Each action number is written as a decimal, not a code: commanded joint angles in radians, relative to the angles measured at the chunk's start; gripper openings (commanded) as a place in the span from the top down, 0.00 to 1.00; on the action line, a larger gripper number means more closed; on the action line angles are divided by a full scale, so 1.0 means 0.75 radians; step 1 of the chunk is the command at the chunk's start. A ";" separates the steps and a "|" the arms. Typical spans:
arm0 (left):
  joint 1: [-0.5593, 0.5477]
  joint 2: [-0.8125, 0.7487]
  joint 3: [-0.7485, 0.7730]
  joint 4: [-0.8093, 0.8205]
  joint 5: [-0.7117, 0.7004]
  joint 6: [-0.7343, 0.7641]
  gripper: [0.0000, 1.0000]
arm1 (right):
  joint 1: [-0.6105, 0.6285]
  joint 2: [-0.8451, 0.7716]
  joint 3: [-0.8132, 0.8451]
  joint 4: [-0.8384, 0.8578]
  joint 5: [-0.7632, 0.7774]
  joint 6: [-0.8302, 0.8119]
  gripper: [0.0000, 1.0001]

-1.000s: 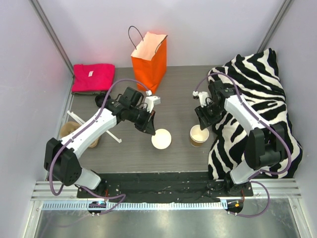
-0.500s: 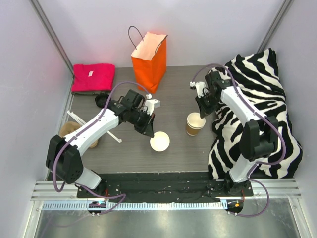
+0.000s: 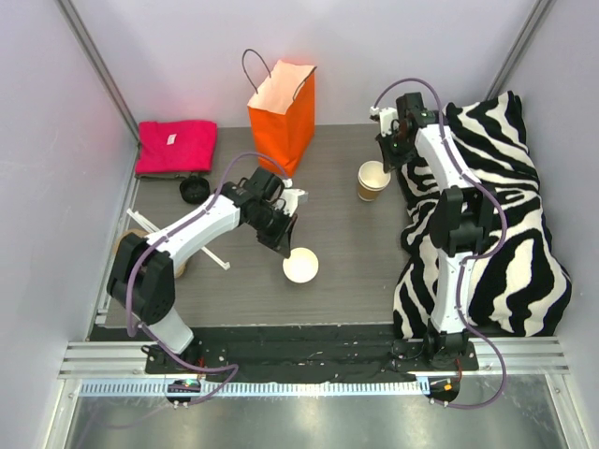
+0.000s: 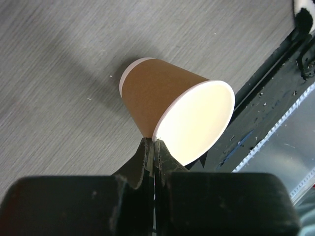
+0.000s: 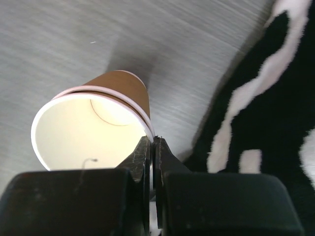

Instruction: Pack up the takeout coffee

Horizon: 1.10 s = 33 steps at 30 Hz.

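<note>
Cups are in both tools, as seen from the near edge of the worktop (image 3: 342,234). The left tool (image 4: 154,145) is clenched, its two black fingers pressed together on the rim of a brown paper cup (image 4: 157,93); that cup is white inside, uncovered, and sits a little left of the middle, towards the near edge. From the wrist view it looks tipped, its mouth turned towards the near edge; whether its base rests on the worktop I cannot tell.

The right tool (image 5: 152,143) is likewise clamped tight, pinching the rim of the nested cups (image 5: 88,130); two white rims show one inside the other, brown outside, white within, open on top. They are towards the far right corner, just beside the zebra blanket (image 3: 496,187) that covers the whole right edge; whether they are raised or standing I cannot tell.

The black lid (image 3: 194,190) lies flat on its own near the left edge, well apart from both cups; just behind it a folded pink cloth (image 3: 175,147) fills the far left corner.

An orange bag (image 3: 281,117) stands upright with its mouth open at the middle of the far edge, between the two arms; a cardboard tray (image 3: 124,246) peeks out at the left edge, partly hidden by the left arm.
</note>
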 commanded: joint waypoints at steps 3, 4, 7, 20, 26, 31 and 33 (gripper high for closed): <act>0.000 0.063 0.181 -0.149 -0.092 0.002 1.00 | -0.008 0.050 0.155 -0.066 0.011 0.029 0.98; 0.000 0.065 0.210 -0.181 -0.107 0.012 1.00 | -0.008 0.054 0.157 -0.066 0.011 0.029 0.96; 0.000 0.077 0.247 -0.257 -0.137 0.047 1.00 | -0.010 0.061 0.150 -0.064 0.007 0.031 0.86; 0.033 0.138 0.245 -0.347 -0.093 0.092 0.98 | -0.008 0.016 0.165 -0.074 -0.014 0.029 0.45; 0.053 0.137 0.243 -0.329 -0.078 0.129 0.90 | -0.016 -0.097 0.165 -0.088 -0.059 -0.026 0.25; 0.096 0.112 0.229 -0.313 -0.058 0.123 0.53 | -0.033 -0.179 0.155 -0.121 -0.155 -0.067 0.16; 0.149 0.071 0.237 -0.319 0.014 0.119 0.44 | -0.037 -0.228 0.159 -0.131 -0.183 -0.090 0.14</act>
